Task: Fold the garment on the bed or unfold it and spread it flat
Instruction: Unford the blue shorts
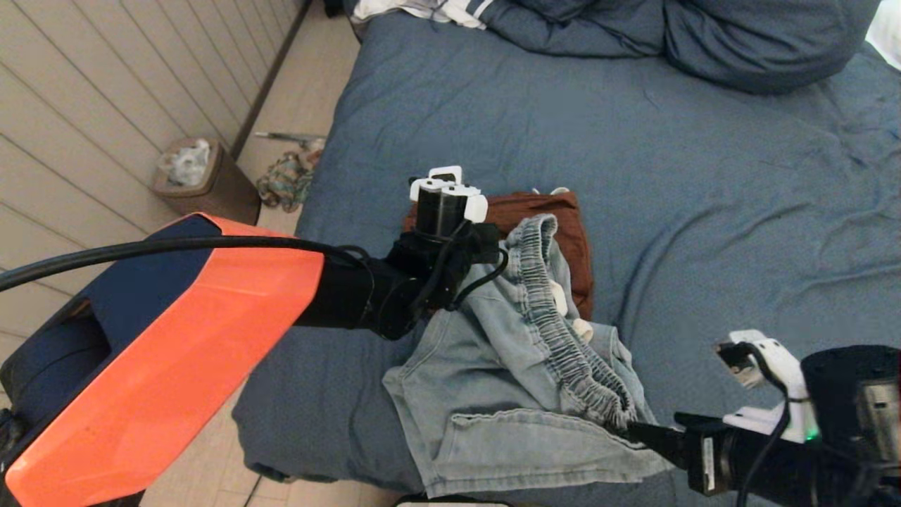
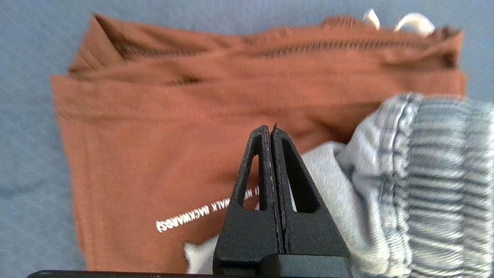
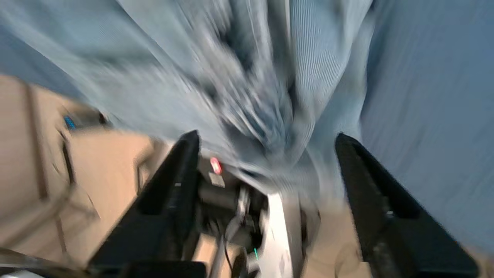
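A light-blue denim garment [image 1: 493,394] with a gathered elastic waistband lies crumpled at the near edge of the bed [image 1: 704,197]. A folded rust-brown garment [image 1: 556,218] lies just behind it, partly covered by it. My left gripper [image 2: 270,129] hangs shut and empty over the brown garment [image 2: 154,146], beside the denim waistband [image 2: 432,173]. In the head view its fingers are hidden under the wrist [image 1: 445,204]. My right gripper [image 3: 266,143] is open at the denim's [image 3: 247,77] near right corner, cloth lying between and ahead of its fingers [image 3: 185,154]. In the head view its tip [image 1: 637,429] touches the waistband's end.
A bunched blue duvet [image 1: 598,28] and pillow [image 1: 767,42] fill the far end of the bed, with a white striped cloth [image 1: 422,10] beside them. On the floor to the left stand a brown wastebasket [image 1: 200,183] and sandals [image 1: 288,179]. The bed's near edge runs just below the denim.
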